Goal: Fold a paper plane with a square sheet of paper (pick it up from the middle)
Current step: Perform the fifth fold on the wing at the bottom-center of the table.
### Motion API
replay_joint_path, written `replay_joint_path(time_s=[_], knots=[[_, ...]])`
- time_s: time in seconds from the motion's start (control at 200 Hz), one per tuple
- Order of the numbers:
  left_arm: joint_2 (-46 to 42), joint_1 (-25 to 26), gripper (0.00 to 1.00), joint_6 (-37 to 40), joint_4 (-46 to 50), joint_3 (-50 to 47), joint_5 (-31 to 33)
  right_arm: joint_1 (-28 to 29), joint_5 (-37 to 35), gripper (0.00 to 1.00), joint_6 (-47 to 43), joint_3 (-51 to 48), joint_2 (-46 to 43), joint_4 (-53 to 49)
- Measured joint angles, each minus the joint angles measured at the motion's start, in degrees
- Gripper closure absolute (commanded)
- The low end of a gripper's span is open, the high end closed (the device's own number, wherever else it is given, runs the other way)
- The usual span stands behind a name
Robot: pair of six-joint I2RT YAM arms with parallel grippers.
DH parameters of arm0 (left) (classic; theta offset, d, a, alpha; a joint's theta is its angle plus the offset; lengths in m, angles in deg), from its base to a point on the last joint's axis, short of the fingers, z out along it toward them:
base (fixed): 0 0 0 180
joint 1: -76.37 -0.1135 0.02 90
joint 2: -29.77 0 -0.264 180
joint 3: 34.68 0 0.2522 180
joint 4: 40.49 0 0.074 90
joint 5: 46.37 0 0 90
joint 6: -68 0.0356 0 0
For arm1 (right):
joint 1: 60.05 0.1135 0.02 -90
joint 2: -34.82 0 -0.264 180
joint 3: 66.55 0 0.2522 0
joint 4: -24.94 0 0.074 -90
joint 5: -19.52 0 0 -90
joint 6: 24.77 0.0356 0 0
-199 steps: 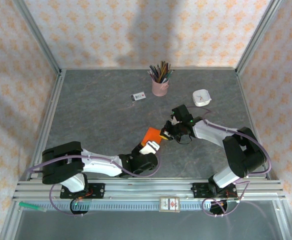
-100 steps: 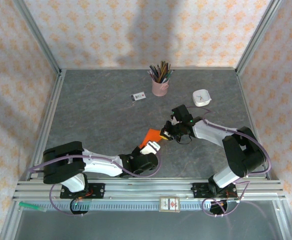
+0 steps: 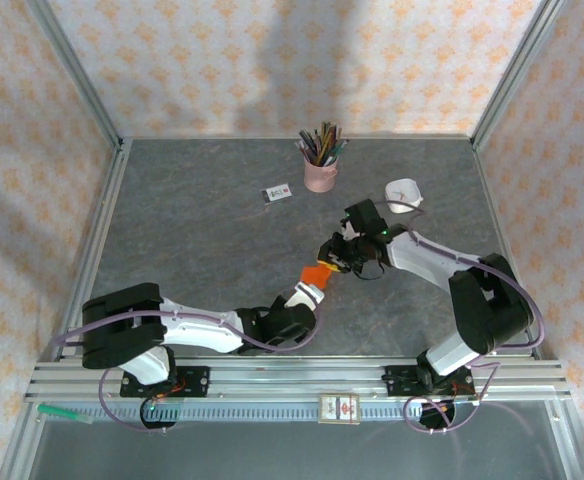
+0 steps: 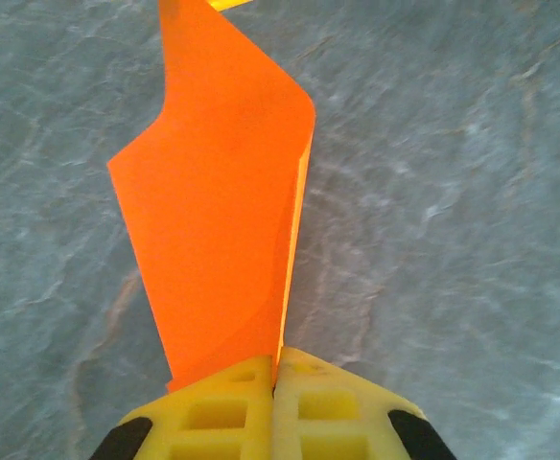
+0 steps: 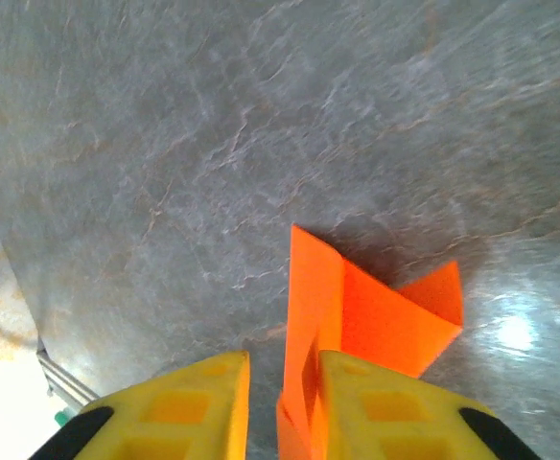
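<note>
The square sheet of paper [image 3: 317,273] is bright orange and folded into layers, held off the grey table between the two grippers. My left gripper [image 3: 308,289] is shut on its near edge. In the left wrist view the yellow fingers [image 4: 213,412] meet on the paper [image 4: 213,211], which stands up away from them. My right gripper [image 3: 335,257] is at the paper's far end and is open. In the right wrist view the folded paper [image 5: 376,316] stands in the gap of the right gripper [image 5: 283,383], against the right-hand finger [image 5: 385,402], with space on its left.
A pink pencil cup [image 3: 320,172] stands at the back centre. A small white card [image 3: 277,193] lies to its left, and a white cup [image 3: 402,192] sits at the back right. Metal frame posts and patterned walls ring the table [image 3: 192,240].
The left gripper has shut on the paper. The right gripper, shut before, has opened and shifted slightly back. The paper now looks narrower and more bunched between them.
</note>
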Motion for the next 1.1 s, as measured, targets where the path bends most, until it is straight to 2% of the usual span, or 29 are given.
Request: replay_joint_path(time_s=[0.2,0.385,0.791,1.101], knots=[[-3.82,-3.43,1.00,-5.51,-4.09,-1.95,-9.86,-3.85,-2.45,0.71,-3.39,0.66,-3.69,-3.91],[-4.52,-6.16,1.00,-9.40,-7.41,-4.17,-16.22,-4.07,-5.03,0.70,-6.40,2.05,-6.73,-5.66],[-4.26,-8.98,1.00,-15.17,-14.23,-7.37,-24.52,-4.07,-7.93,0.62,-10.75,0.55,-10.69,-8.28],[-0.72,-10.16,1.00,-20.06,-21.18,-8.57,-30.29,-3.93,-10.36,0.57,-12.28,-1.31,-12.41,-11.43]])
